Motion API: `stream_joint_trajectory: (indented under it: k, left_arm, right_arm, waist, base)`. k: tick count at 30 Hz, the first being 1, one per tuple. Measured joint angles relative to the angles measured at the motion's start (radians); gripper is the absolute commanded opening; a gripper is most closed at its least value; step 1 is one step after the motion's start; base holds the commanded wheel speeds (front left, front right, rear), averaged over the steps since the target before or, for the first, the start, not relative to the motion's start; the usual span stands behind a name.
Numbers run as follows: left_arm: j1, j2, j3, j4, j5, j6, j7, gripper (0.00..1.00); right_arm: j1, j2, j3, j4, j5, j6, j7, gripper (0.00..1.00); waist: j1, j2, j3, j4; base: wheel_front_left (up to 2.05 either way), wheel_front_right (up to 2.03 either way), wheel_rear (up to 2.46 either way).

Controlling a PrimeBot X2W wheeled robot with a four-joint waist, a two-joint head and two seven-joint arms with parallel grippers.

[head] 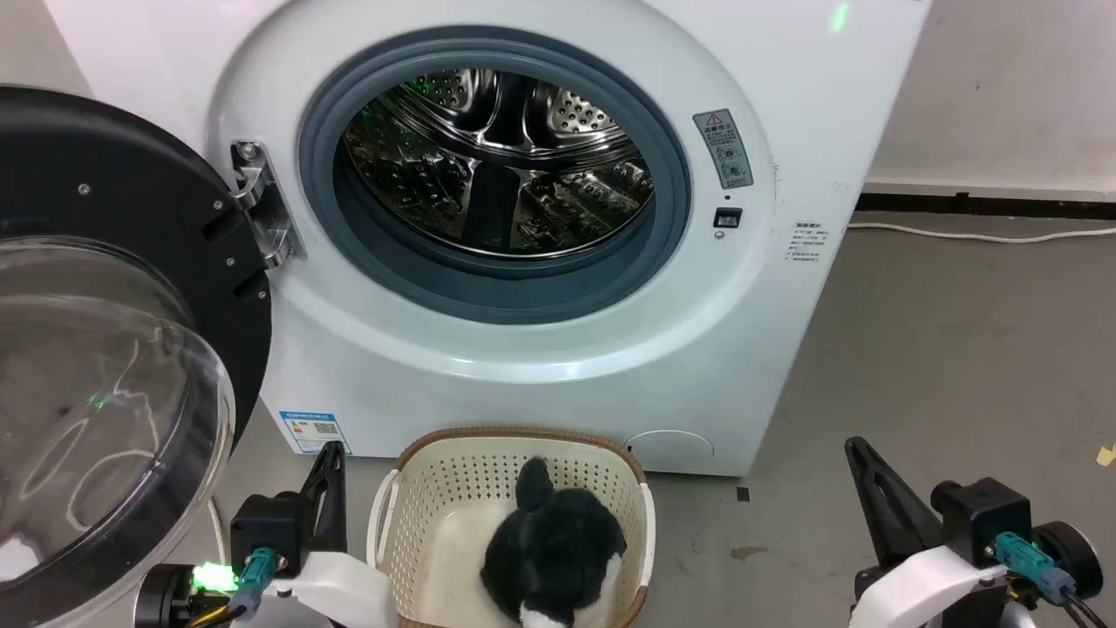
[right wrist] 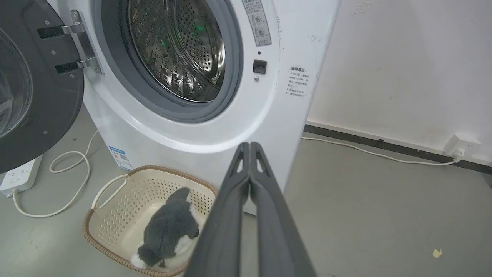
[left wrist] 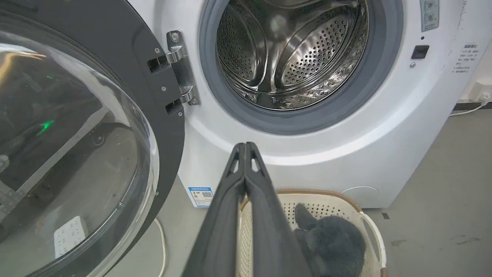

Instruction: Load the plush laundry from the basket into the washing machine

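Toy (head: pixel 554 545): in basket (head: pixel 453 475), floor, below washer (head: pixel 523 349) porthole.
L gripper (left wrist: pixel 245 148), R gripper (right wrist: pixel 250 148): fingers pressed together, empty, clear of toy.
Risks: shallow fluff pinch, slip; basket dragged w/ toy; snag on grey ring (head: pixel 670 179).

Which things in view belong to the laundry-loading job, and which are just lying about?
For the job: plush laundry, in the basket; washing machine, its door swung open; left claw and right claw, both shut on nothing.

Lying about: power strip, white cable along the wall, yellow scrap on the floor.
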Motion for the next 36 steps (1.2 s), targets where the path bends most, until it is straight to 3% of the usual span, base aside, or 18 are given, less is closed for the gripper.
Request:
stream_joint_trajectory:
  k: [36]
  left_arm:
    - [0.0,0.0,0.0,0.0,0.0,0.0,0.0,0.0]
  right_arm:
    - [0.0,0.0,0.0,0.0,0.0,0.0,0.0,0.0]
  waist:
    - [0.0,0.0,0.0,0.0]
  base:
    - [0.0,0.0,0.0]
